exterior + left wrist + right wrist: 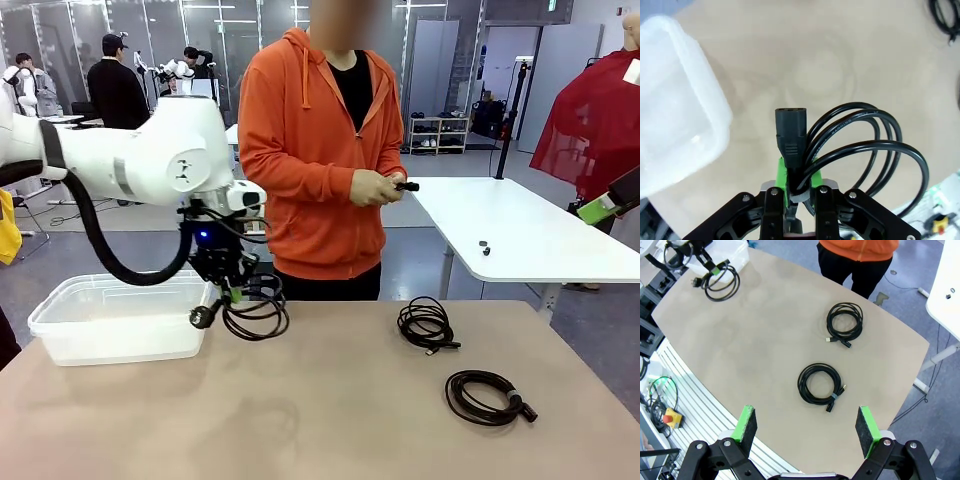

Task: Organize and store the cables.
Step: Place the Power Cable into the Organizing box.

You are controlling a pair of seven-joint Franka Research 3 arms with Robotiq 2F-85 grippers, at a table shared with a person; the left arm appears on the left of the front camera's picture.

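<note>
front view: the left gripper (232,292) hung just past the right end of the clear bin (110,320), its jaws pinched nearly together on the held cable (255,315). the black coil dangled below the fingers, clear of the tan table (330,430), with a plug (204,317) sticking out toward the bin. the second cable (427,325) lay coiled on the table right of centre, on the person's side. the third cable (488,395) lay coiled closer to the robot's edge, apart from the second. the person (320,150) in an orange hoodie stood at the far side, both hands (375,187) together at the waist around a small black thing.

left wrist view: the left gripper (795,192) was clamped tight on the held cable (875,145) right behind its plug (790,135), which stood up between the green pads. three loops bowed off to the picture's right. the bin (675,100) sat to the picture's left, and the coil was over bare table (815,60), not over the bin. part of another black coil (941,17) showed in the top right corner; which one, i could not tell.

right wrist view: the right gripper (806,415) was spread wide with nothing between its pads, high above the table (765,340). the third cable (819,382) lay below it, the second cable (844,322) farther on toward the person (860,255). at the top left the left gripper (712,269) carried the held cable (720,282) beside the bin (735,252).
</note>
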